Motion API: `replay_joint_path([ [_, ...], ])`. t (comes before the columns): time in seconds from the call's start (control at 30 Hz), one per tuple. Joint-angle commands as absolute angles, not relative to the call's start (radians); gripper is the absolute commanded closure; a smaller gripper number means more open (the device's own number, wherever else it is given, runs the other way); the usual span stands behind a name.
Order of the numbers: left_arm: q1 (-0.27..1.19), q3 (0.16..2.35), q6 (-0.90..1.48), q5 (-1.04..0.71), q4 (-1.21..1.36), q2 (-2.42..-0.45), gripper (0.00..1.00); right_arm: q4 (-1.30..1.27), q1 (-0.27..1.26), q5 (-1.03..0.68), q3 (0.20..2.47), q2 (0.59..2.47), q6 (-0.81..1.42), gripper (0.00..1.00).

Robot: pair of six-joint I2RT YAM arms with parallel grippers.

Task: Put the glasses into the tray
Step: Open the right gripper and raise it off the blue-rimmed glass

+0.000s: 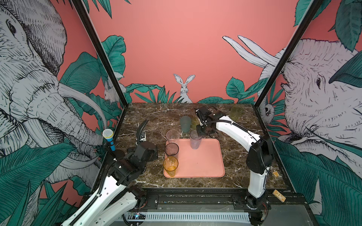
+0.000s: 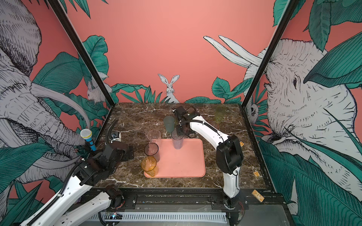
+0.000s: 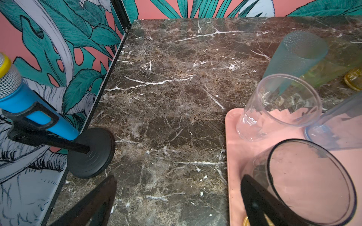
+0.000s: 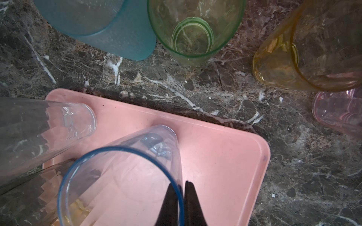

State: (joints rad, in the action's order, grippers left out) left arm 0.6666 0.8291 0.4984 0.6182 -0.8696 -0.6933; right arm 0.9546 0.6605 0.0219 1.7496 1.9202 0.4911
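Starting at the far left of the table (image 1: 148,115), a blue microphone (image 1: 109,140) stands on its black stand by the wall. Next comes my left gripper (image 3: 176,195), its jaws spread as wide as they go and holding nothing, just beside the left edge of the tray (image 1: 205,160). Along that left edge three glasses stand upright in a row: the clear tall glass (image 1: 172,136) at the far corner, the smoky dark glass (image 1: 171,150) in the middle, the amber glass (image 1: 170,166) nearest me. Further right, at the far edge of the tray, the grey-lilac glass (image 1: 195,140) stands upright on the tray floor, and my right gripper (image 4: 181,187) is pinched tight on its rim, one finger inside and one outside the wall. Behind the tray, on the bare table, the frosted grey-teal glass (image 1: 185,123) and a yellow-green glass (image 4: 193,33) stand close together. In the right wrist view a second amber glass (image 4: 305,56) and a pink glass (image 4: 337,111) wait further right. Another yellow-green glass (image 1: 236,112) stands near the far right corner.
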Motion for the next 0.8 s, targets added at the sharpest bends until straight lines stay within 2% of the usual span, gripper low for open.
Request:
replay_joint_path([
  [0.0,0.663,0.814,0.504,0.629,-0.874,-0.684,0.01,0.947,0.67,0.025,1.789,1.947,0.506,1.0],
  [0.2,0.664,0.814,0.502,0.63,-0.877,-0.679,0.01,0.954,0.672,0.026,1.796,1.95,0.503,1.0],
  [0.37,0.663,0.814,0.5,0.631,-0.871,-0.684,0.01,0.965,0.671,0.027,1.801,1.943,0.5,0.8],
  [0.53,0.663,0.818,0.5,0.626,-0.869,-0.69,0.01,0.994,0.673,0.04,1.834,1.942,0.493,0.66],
  [0.77,0.664,0.828,0.492,0.629,-0.875,-0.689,0.0,1.031,0.675,0.064,1.917,1.942,0.46,0.58],
])
